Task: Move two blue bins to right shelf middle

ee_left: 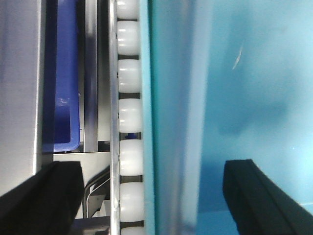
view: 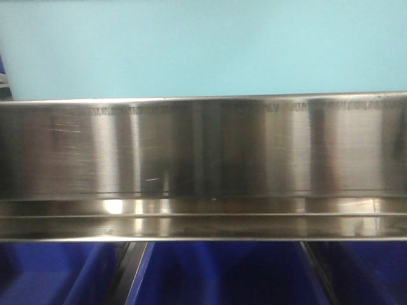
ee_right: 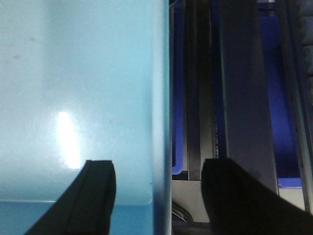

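A pale blue bin [view: 203, 44] fills the top of the front view, behind a steel shelf rail. The left wrist view shows its left wall and inside [ee_left: 234, 88] beside a roller track. My left gripper [ee_left: 149, 169] is open. Its jaws straddle that wall, one finger [ee_left: 44, 196] outside and one finger [ee_left: 254, 196] inside, both clear of it. In the right wrist view the bin [ee_right: 73, 73] lies to the left. There my right gripper [ee_right: 160, 169] is open astride the right wall, with a gap on each side. Only one pale bin can be made out.
A brushed steel shelf rail [view: 203, 146] spans the front view, with dark blue bins [view: 216, 273] on the level below. White rollers [ee_left: 129, 117] run along the bin's left side, beside a dark blue bin [ee_left: 66, 73]. Dark frame bars [ee_right: 239, 88] and another dark blue bin [ee_right: 283, 98] lie to its right.
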Robot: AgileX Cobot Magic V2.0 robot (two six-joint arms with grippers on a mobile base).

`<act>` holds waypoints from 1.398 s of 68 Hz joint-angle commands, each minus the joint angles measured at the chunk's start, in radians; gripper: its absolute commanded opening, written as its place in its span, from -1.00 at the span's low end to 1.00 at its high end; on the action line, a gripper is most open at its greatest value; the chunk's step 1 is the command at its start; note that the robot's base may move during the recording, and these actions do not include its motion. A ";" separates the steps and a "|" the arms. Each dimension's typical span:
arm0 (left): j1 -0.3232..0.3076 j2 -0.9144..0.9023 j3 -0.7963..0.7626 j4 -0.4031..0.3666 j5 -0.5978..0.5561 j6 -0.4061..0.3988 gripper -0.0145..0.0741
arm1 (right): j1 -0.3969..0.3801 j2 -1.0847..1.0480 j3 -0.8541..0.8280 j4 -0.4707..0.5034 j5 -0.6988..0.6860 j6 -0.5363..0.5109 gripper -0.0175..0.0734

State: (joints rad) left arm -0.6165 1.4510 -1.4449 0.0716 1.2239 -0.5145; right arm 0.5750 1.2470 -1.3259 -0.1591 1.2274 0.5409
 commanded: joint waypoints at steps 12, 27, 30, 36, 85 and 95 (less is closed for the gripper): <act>0.001 -0.048 -0.001 0.016 -0.003 0.009 0.42 | 0.002 -0.014 0.002 0.002 -0.006 -0.008 0.01; 0.001 -0.050 0.027 0.029 -0.003 0.009 0.42 | 0.002 -0.014 0.002 -0.002 -0.006 -0.008 0.01; 0.001 -0.050 0.037 0.029 -0.003 0.009 0.42 | 0.002 -0.014 0.002 -0.002 -0.006 -0.008 0.01; 0.001 -0.050 0.054 0.029 -0.003 0.009 0.42 | 0.002 -0.014 0.002 -0.002 -0.006 -0.008 0.01; 0.001 -0.050 0.054 0.027 -0.003 0.009 0.42 | 0.002 -0.014 0.013 0.005 -0.006 -0.008 0.01; 0.001 -0.050 0.054 0.027 -0.003 0.009 0.42 | 0.002 -0.014 0.013 0.001 -0.006 -0.008 0.01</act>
State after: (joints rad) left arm -0.6165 1.4113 -1.3905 0.0978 1.2239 -0.5080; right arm 0.5750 1.2433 -1.3040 -0.1492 1.2272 0.5409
